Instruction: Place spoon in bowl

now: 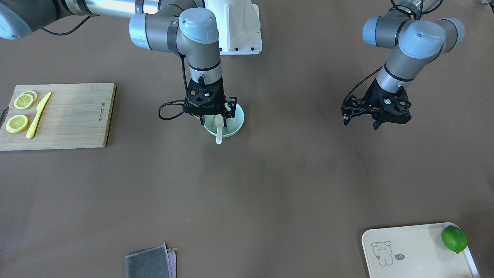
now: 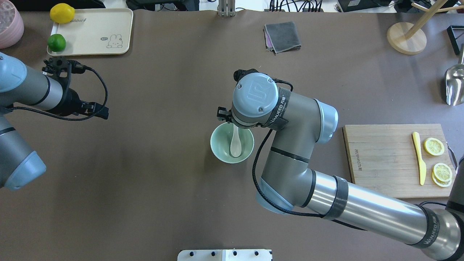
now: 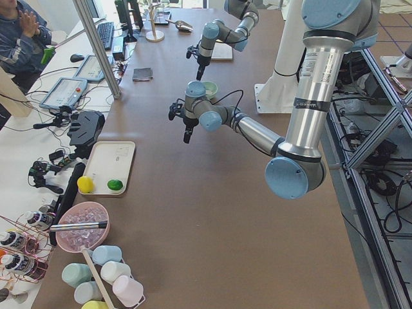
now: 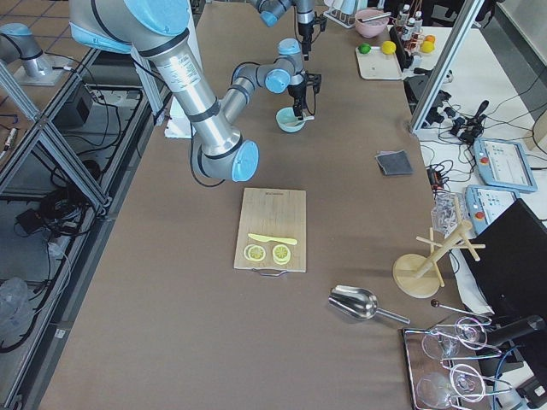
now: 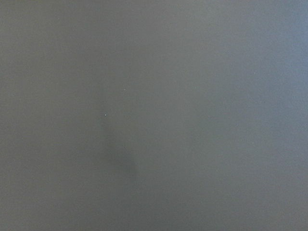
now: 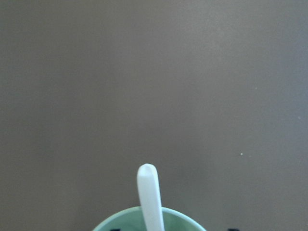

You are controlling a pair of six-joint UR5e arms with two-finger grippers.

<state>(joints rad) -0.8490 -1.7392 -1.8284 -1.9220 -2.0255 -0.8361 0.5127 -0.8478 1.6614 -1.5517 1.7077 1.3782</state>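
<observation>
The pale mint-green bowl (image 1: 238, 122) stands at mid-table; it also shows in the overhead view (image 2: 218, 145). The white spoon (image 1: 219, 130) lies in it, scoop down inside (image 2: 235, 144). Its handle leans out over the rim, as the right wrist view (image 6: 149, 195) shows. My right gripper (image 1: 217, 117) hangs just above the bowl, its jaws spread apart on either side of the spoon and not touching it. My left gripper (image 1: 361, 122) hovers open and empty over bare table far to the side.
A wooden cutting board (image 1: 73, 116) holds a yellow knife (image 1: 38, 115) and lemon slices (image 1: 17, 123). A cream tray (image 1: 417, 251) carries a lime (image 1: 454, 238). A grey cloth (image 1: 148, 262) lies at the table's far edge. A metal scoop (image 2: 455, 83) and wooden stand (image 2: 406, 38) sit far right.
</observation>
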